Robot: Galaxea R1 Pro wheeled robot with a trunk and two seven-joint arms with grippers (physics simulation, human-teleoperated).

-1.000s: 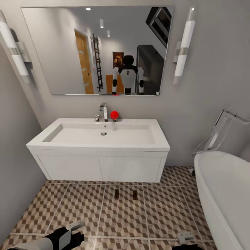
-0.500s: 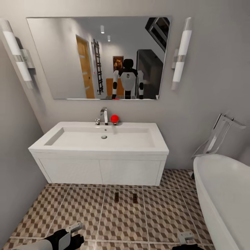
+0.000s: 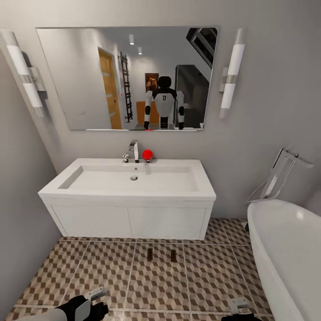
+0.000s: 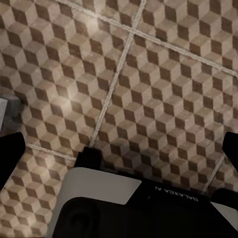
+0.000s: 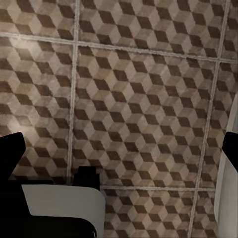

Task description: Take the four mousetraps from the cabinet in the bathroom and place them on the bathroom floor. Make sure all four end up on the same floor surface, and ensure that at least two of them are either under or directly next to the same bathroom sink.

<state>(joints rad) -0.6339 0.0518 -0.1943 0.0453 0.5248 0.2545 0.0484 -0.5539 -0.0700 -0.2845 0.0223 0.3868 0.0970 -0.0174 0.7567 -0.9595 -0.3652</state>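
The left arm (image 3: 73,308) is a rounded white shell with a black section near the wrist, ending in a pale grey piece. Of the right arm (image 3: 238,308) a pale grey end piece over a black part can be seen. In the left wrist view, the left gripper (image 4: 119,148) has black fingers at the frame's edges over a white and black housing printed with small pale lettering. The right gripper (image 5: 119,148) looks alike: black fingers, white cover, black body.
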